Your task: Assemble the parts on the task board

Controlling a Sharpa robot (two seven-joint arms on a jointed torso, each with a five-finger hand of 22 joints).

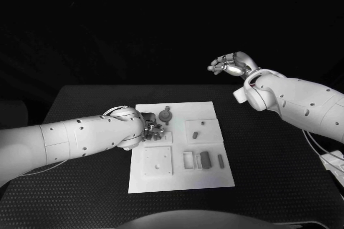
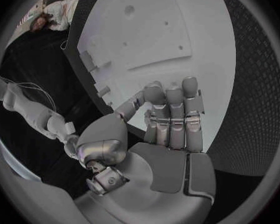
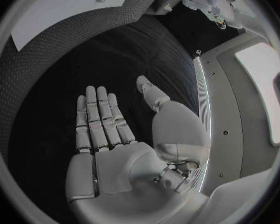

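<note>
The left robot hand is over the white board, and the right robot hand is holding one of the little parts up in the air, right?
Not quite. The right robot hand is up off the table, but it holds nothing: the right wrist view shows its fingers straight and bare. The left robot hand is over the white board.

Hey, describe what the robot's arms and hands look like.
Both arms have smooth white rounded shells dotted with small dark holes. The left hand and right hand are silver metallic with segmented fingers and pale grey palm plates. Thin pale cables trail on the table beside the right arm.
</note>
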